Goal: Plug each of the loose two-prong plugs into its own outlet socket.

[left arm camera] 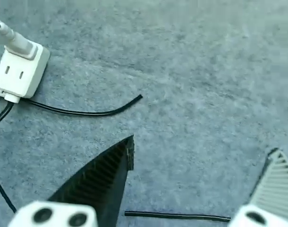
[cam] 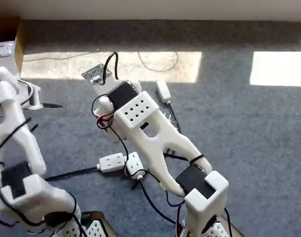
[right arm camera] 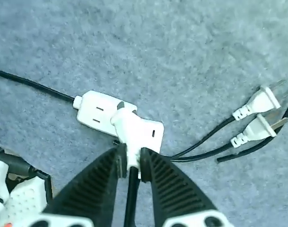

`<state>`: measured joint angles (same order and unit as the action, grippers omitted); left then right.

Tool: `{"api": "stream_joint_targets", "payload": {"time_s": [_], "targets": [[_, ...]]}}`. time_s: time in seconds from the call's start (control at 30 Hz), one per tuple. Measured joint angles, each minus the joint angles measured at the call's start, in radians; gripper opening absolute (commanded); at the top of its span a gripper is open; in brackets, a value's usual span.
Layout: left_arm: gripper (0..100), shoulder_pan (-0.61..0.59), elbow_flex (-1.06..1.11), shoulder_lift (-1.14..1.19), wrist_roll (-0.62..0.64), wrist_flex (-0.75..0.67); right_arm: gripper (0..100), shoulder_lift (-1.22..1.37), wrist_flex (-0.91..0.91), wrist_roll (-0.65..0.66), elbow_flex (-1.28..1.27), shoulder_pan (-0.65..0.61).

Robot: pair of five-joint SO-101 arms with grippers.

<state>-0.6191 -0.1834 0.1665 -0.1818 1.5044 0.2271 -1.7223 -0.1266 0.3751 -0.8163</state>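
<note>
A white outlet strip on a black cable lies on the grey carpet. A white plug is held in the air above it, with the prongs showing. My right gripper is shut on that plug's tail, and its black cord runs back between the fingers. Two loose two-prong plugs lie side by side off to one side. From above, the outlet strip and a second white outlet block sit just beside the right arm. My left gripper hangs open over bare carpet.
A white socket cube with a white plug in it lies beyond the left gripper, with loose black wire near it. A small white block on a cord lies past the right arm. A cardboard box stands far left.
</note>
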Motion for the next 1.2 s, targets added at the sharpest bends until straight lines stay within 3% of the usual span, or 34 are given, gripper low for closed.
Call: {"api": "stream_joint_targets", "payload": {"time_s": [0.3, 0.53, 0.8, 1.2], "targets": [[41, -0.146, -0.479, 0.522, 0.000, 0.069, 1.6, 0.000, 0.000, -0.258, 0.000, -0.126], [41, -0.262, -0.710, 0.718, -0.029, 0.069, 0.5, 0.000, 0.000, -0.284, -0.124, -0.129], [41, -0.272, -0.827, 0.827, -0.066, 0.069, 0.5, 0.017, 0.000, -0.342, -0.158, -0.130], [41, -0.272, -0.836, 0.855, -0.066, 0.069, 0.5, 0.023, 0.000, -0.427, -0.158, -0.103]]}}
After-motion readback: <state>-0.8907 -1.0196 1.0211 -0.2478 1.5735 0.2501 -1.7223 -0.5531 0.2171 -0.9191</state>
